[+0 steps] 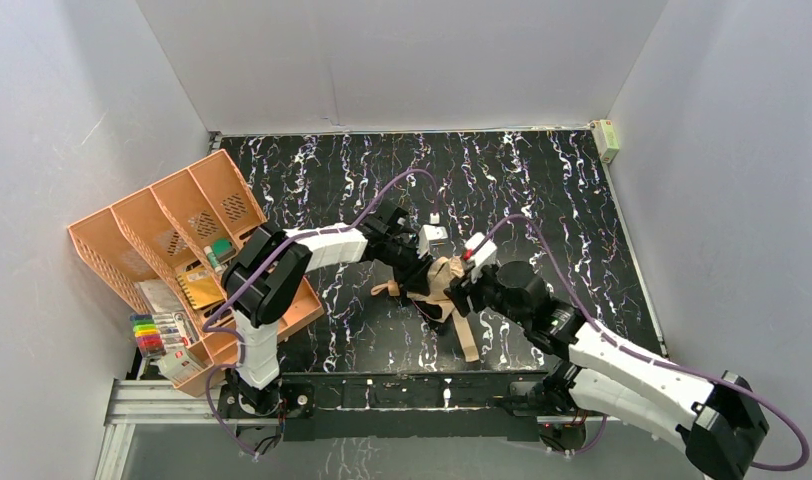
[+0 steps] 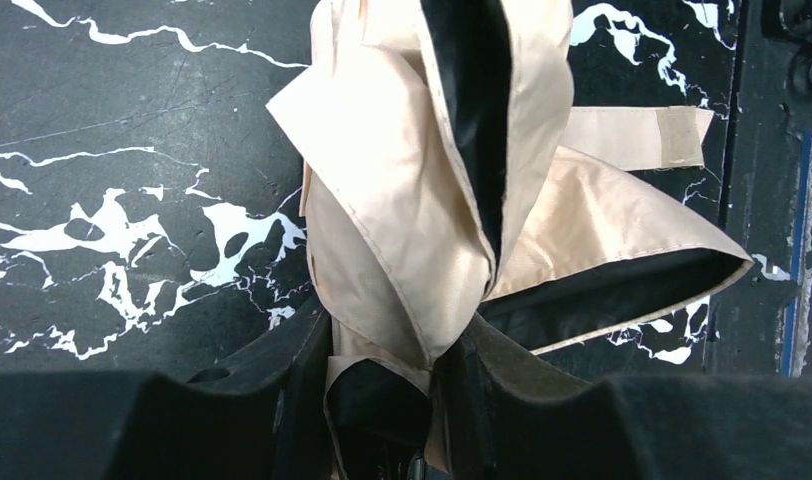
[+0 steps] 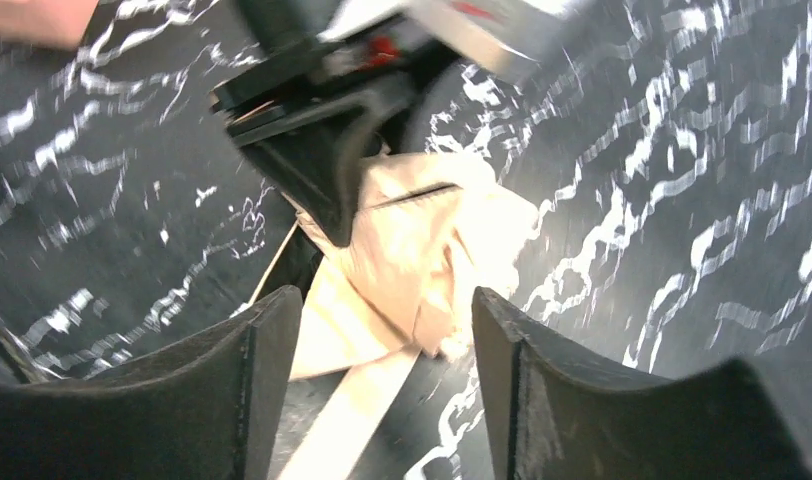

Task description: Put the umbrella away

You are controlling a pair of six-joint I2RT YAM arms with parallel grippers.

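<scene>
The left hand [image 2: 382, 372] is closed on the umbrella [image 2: 412, 200]. Its dark fingers [image 2: 307, 375] pinch a bunch of tan canopy cloth, and the black lining shows in the folds between and above them. The right hand [image 3: 387, 330] stands open, with its two fingers well apart and the crumpled tan cloth lying just ahead of the gap. Whether either finger touches the cloth cannot be told in that blurred view.

From above, both hands meet over the umbrella near the middle of the black, white-veined worktop [image 1: 542, 200], the left hand on its left and the right hand on its right. The canopy lies loose and half folded. The tan strap [image 2: 637, 135] trails flat on the worktop towards the near edge. An orange organizer [image 1: 172, 230] stands well apart at the far left.
</scene>
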